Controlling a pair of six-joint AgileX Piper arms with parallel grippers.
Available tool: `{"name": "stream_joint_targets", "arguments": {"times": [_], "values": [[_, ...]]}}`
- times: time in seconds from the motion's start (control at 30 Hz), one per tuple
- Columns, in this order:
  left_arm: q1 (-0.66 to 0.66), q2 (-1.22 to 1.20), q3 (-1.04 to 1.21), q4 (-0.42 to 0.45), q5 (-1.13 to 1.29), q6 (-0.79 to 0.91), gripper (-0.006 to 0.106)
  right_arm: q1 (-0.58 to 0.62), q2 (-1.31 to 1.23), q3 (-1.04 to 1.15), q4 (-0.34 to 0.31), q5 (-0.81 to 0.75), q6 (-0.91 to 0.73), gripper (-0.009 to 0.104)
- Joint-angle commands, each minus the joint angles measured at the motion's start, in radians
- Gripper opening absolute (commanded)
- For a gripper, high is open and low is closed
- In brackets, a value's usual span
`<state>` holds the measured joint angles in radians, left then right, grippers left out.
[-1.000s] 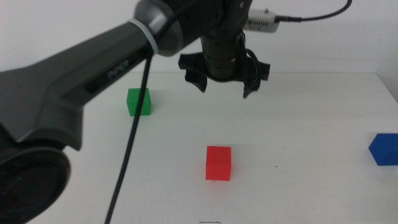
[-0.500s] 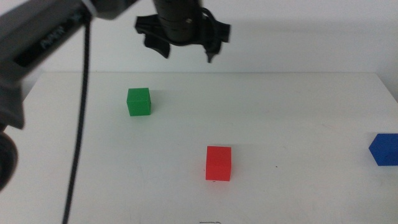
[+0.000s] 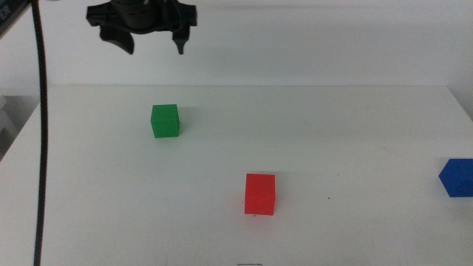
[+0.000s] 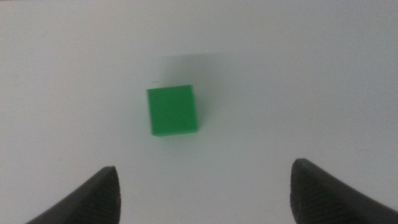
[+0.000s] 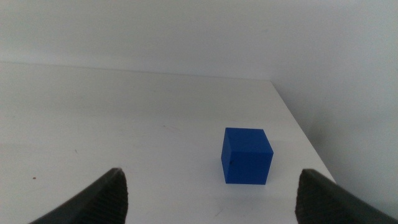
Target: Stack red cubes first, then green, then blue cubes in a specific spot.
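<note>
A red cube (image 3: 259,193) stands alone on the white table near the middle front. Back and to the left sits the green cube (image 3: 165,120), shown from above in the left wrist view as the green cube (image 4: 173,110). My left gripper (image 3: 154,43) hangs open high above the table's back left, over and slightly behind the green cube, holding nothing. At the right edge lies the blue cube (image 3: 457,177). The right wrist view has the blue cube (image 5: 246,155) ahead of my open right gripper (image 5: 208,190), which is empty and out of the middle view.
The white table (image 3: 332,133) ends at a right edge close beside the blue cube. A black cable (image 3: 41,148) from the left arm hangs down the left side of the middle view. A pale wall rises behind the table.
The left arm has swung left and up, from above the red cube's back area to above the green cube. None of the three cubes has moved.
</note>
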<state>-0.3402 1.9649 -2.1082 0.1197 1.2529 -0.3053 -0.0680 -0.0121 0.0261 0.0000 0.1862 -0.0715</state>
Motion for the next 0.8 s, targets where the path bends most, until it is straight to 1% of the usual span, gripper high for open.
{"name": "stream_joint_targets", "arguments": {"times": [0.0,0.33,0.77], "values": [[0.022,-0.036,-0.027,0.004,0.061,0.000,0.093,-0.007,-0.015,-0.009,-0.013,-0.074,-0.004,0.092],[0.083,0.073,-0.030,0.008,0.023,-0.008,0.093,-0.007,-0.015,-0.009,-0.013,-0.074,-0.004,0.092],[0.092,0.224,-0.030,-0.015,-0.131,-0.029,0.093,-0.007,-0.015,-0.009,-0.013,-0.074,-0.004,0.092]]}}
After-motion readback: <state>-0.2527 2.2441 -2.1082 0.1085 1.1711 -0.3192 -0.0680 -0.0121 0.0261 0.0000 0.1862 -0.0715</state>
